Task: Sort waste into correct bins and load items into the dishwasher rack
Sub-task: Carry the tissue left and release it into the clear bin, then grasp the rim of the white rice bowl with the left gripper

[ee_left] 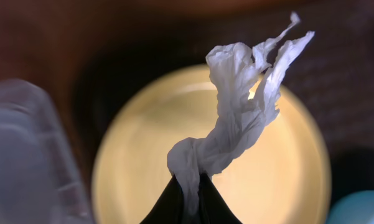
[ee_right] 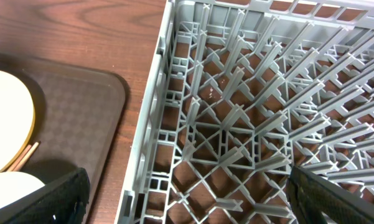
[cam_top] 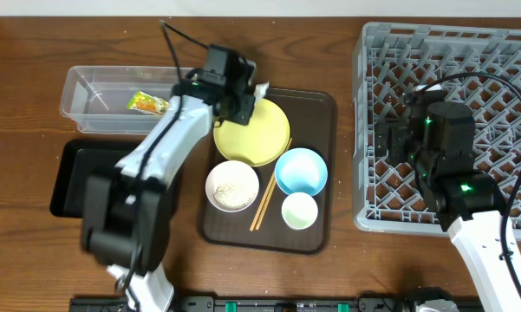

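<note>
Where the left arm starts at the near edge of the table, it bends up over the black tray (cam_top: 69,186) and stretches out to the far side of the yellow plate (cam_top: 253,137). There the left gripper (ee_left: 190,194) is squeezed tight on a crumpled white scrap (ee_left: 239,121), held above the plate. Just left of it sits the clear tub (cam_top: 85,106) with the snack wrapper (cam_top: 147,102) inside. The right gripper (cam_top: 388,140) is spread wide, holding nothing, above the dishwasher rack (cam_top: 361,130).
</note>
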`<state>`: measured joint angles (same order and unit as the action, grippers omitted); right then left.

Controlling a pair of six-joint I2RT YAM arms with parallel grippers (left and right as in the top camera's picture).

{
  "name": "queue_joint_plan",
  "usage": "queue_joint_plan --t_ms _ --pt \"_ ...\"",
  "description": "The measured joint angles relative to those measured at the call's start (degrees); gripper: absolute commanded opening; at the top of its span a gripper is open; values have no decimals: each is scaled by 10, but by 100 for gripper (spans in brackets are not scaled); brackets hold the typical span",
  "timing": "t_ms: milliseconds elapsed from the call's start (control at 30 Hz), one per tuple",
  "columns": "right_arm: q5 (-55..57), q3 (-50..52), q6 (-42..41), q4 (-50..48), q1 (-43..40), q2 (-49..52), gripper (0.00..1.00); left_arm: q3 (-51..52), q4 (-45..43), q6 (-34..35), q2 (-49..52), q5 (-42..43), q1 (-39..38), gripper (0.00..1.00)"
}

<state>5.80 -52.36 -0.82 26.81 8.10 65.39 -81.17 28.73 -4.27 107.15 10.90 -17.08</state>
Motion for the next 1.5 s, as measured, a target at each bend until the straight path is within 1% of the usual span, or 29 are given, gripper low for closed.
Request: queue_joint_plan --t_ms 100,200,367,433,467,533,567,600,633,667,800,867,933,1100,1267,1500 --pt "0 0 0 0 0 0 99 0 0 0 -56 -29 13 10" --pt "0 0 0 0 0 0 99 0 0 0 -89 -67 40 11" --pt "0 0 0 0 0 0 99 0 19 3 -92 -104 102 13" --pt "0 0 0 0 0 0 99 0 29 13 -87 -111 124 17" --pt "0 0 0 0 0 0 99 0 35 18 -84 -115 134 24" --pt "0 0 0 0 0 0 99 0 48 26 -79 -118 150 32" --pt "0 0 0 0 0 0 99 0 54 30 -77 -120 155 37" --pt "0 0 0 0 0 0 99 0 58 31 -75 -121 158 50" --pt "0 0 0 0 0 0 99 0 60 36 -74 -123 160 52" --pt "0 0 0 0 0 0 99 0 61 40 -73 -124 161 57" --pt "0 0 0 0 0 0 99 0 66 43 -72 -125 160 64" --pt "0 0 0 0 0 0 99 0 75 45 -72 -125 160 66" --pt "0 0 0 4 0 0 99 0 94 47 -73 -126 157 69" --pt "0 0 0 18 0 0 99 0 127 61 -81 -120 128 71" --pt "0 0 0 28 0 0 99 0 145 97 -106 -69 68 71" --pt "0 0 0 43 0 0 99 0 193 148 -109 -36 -27 71"
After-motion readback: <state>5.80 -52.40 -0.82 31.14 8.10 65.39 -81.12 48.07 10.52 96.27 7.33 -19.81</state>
